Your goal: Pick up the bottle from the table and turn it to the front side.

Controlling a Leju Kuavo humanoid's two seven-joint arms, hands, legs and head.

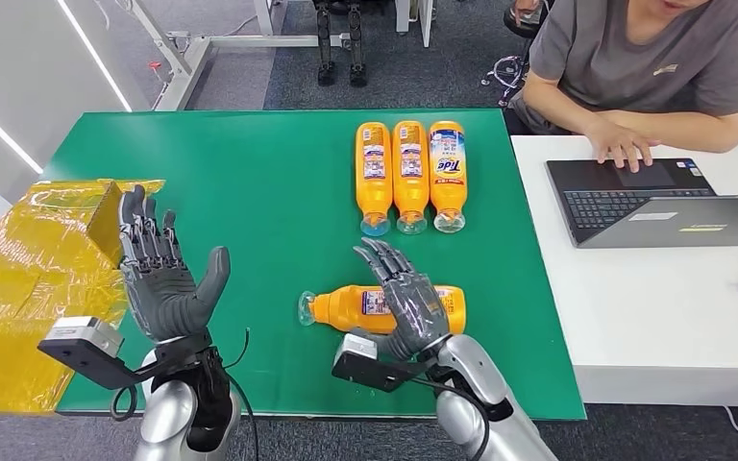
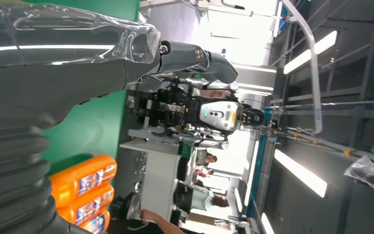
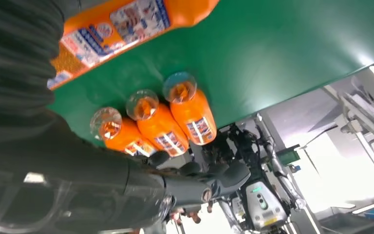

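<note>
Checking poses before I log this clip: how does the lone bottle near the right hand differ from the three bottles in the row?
The lone bottle lies crosswise, cap toward the robot's left, under the right hand. The three row bottles lie side by side, caps toward the robot, no hand near. All are orange, labelled, clear-capped, lying on the green table.

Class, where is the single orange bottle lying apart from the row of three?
In the head view, the lone bottle lies on its side on the green table, under the right hand, nearer the robot than the row.

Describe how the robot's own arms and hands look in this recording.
Both arms are silver metal tubes. The left hand and right hand are dark grey with segmented black fingers and thick grey thumbs. A black-and-silver camera bracket sits at each wrist, with thin black cables looping beside it.
</note>
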